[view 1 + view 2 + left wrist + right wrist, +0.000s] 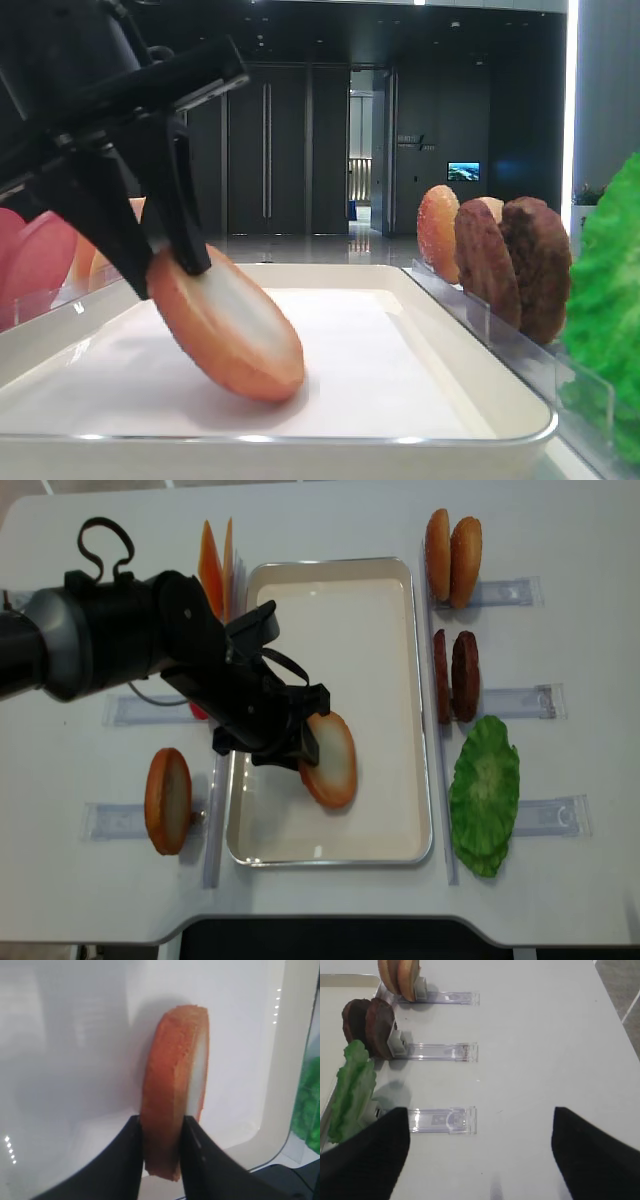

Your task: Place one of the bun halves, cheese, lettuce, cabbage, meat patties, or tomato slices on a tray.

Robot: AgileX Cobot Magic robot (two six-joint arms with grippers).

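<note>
We see the left gripper (161, 1152) pinching a bun half (175, 1085) on edge between its fingers (127, 1160), lower rim touching the tray (385, 590) liner at its 7 o'clock. Farther off, the right gripper (480, 1152) stands wide, holding nothing.

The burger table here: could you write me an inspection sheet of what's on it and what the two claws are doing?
Surface: white table, bare apart from the food racks.
Job's things: tray mid-table; one bun half tilted, lower edge on the liner. Another bun half left; two buns, two patties, lettuce right; cheese upper left.
Clutter: clear holders beside the tray.
Grippers: left gripper shut on the tilted bun half; right gripper open, holding nothing.
Cables: black loop on the left arm.
Surroundings: dark hall with doors.
</note>
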